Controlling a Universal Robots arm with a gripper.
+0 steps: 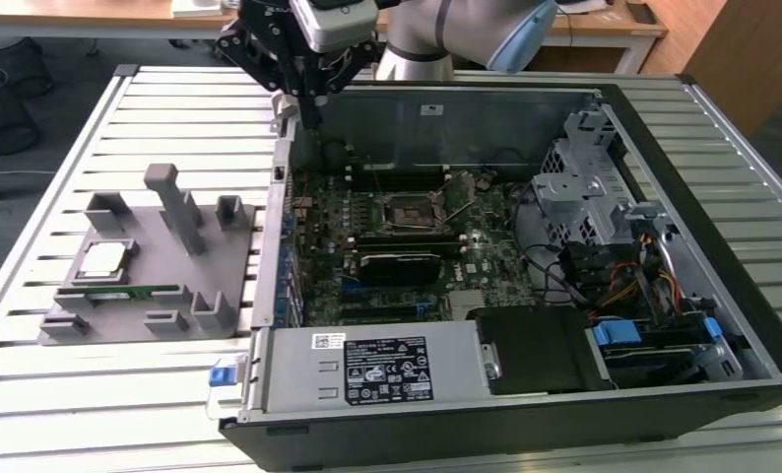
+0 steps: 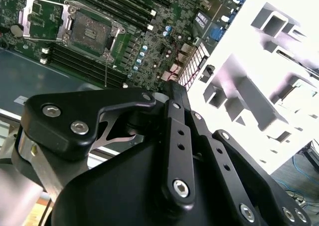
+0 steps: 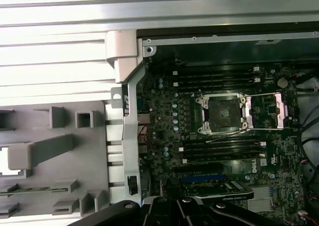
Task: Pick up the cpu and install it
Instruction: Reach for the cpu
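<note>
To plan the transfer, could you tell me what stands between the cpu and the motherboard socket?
In the exterior view, the grey holder's upright posts and the case's side wall stand between the cpu and the socket.

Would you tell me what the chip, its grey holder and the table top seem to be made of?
The chip has a silvery, lightly shiny top, likely metal. The grey holder looks like moulded plastic: matte, one even colour. The table top is pale ribbed slats with a soft sheen, probably aluminium.
</note>
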